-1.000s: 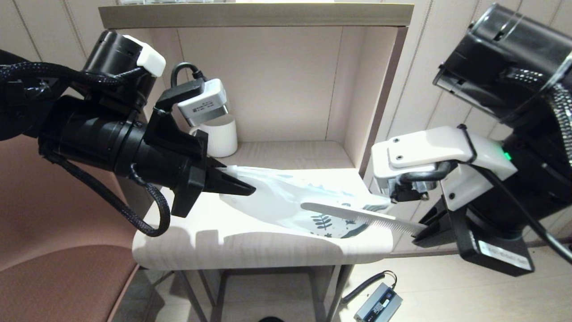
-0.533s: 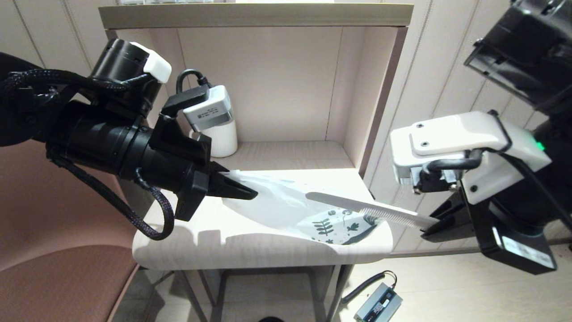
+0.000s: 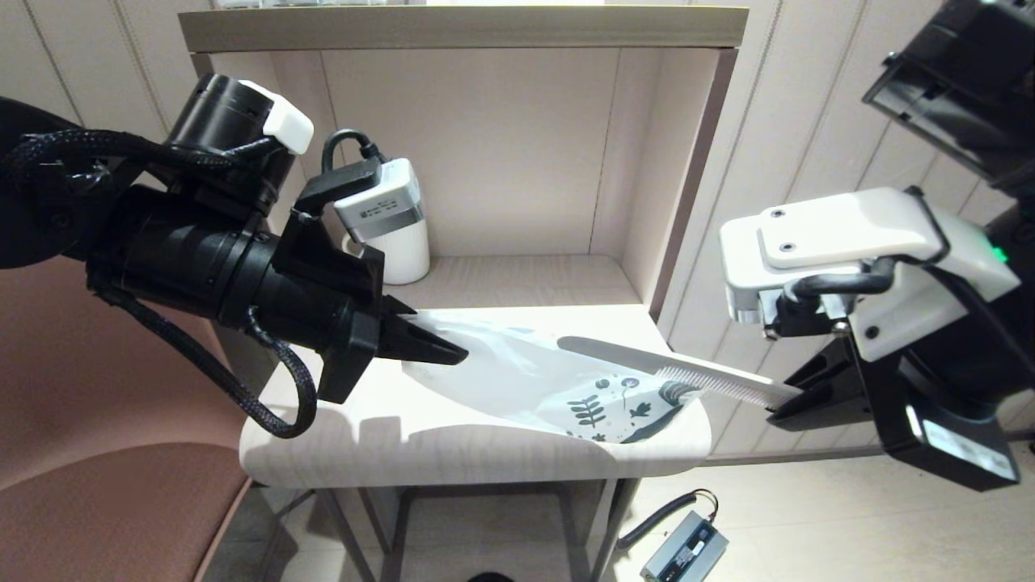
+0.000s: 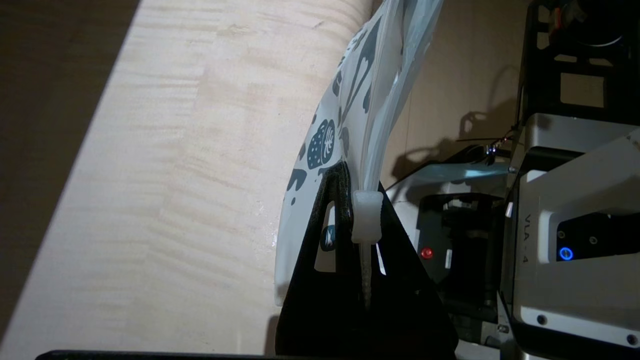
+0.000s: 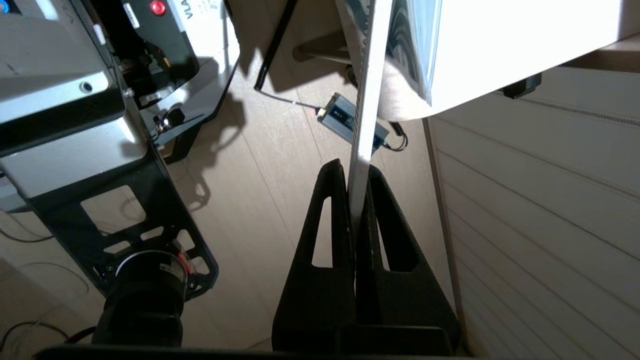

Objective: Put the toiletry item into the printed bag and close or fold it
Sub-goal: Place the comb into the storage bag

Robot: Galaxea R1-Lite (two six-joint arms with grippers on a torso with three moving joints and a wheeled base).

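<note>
At nine o'clock, our left gripper [image 3: 428,343] is clamping shut on the zip-slider edge of the printed bag [image 3: 558,388], which is lying on the wooden table [image 3: 420,444]. At three o'clock, our right gripper [image 3: 788,398] is pinching the white comb [image 3: 671,368], poised over the bag. We are judging that the handle tip needs steering level into the mouth.

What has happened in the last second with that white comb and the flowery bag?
The right pincer, still clamped on the comb, rose and drew back to the right, lifting the comb's rounded end higher over the printed bag. The left pincer kept its grip on the bag's zip end. The mug stayed put.
</note>
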